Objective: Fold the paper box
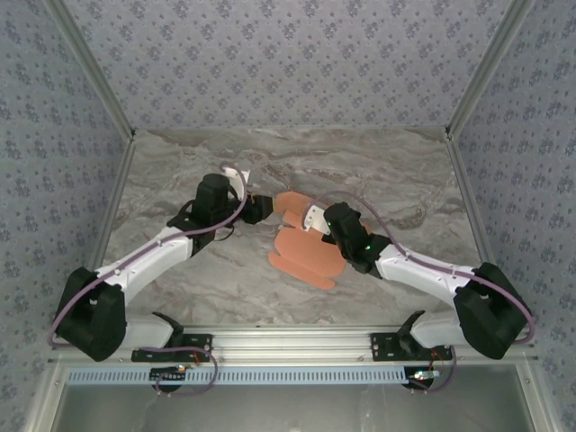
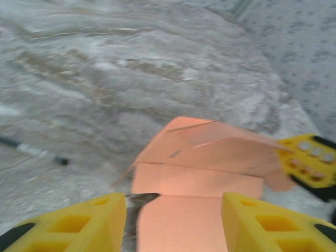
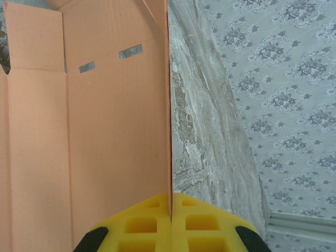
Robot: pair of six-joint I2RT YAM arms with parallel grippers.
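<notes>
Left fingers (image 2: 79, 228): set apart at a middling width, in the air just short of the paper box (image 1: 304, 254). Neither pad meets the box, and a sliver of bench (image 1: 387, 171) shows beside one, so nothing is pinched.
Right fingers (image 3: 142, 226): pressed together on the edge of an upright wall of the box. The sheet's edge runs straight down into the seam between them.
Paper box: a salmon-orange die-cut sheet, partly folded, lying mid-bench between the two arms. Its near part is flat; the far panels are raised and creased.
Slots (image 3: 130, 51): two small cuts in the panel beyond the right fingers, with grey bench showing through.
Left arm (image 1: 162, 247): reaches towards the box at its far left corner.
Right arm (image 1: 414, 265): comes in from the box's right, its wrist over that edge.
In the way: in the left wrist view, a yellow pad of the right fingers sits on the box's right-hand flap, straight across from the left fingers.
Bench: grey marbled surface under and all round the box.
Dark line (image 2: 58, 158): thin and cord-like, on the bench apart from the box. It is too blurred to name.
Walls (image 1: 270, 54): blue-grey patterned panels behind and to both sides of the box, well apart from it.
Rail (image 1: 297, 342): a metal bar carrying the arm bases, on the box's near side.
</notes>
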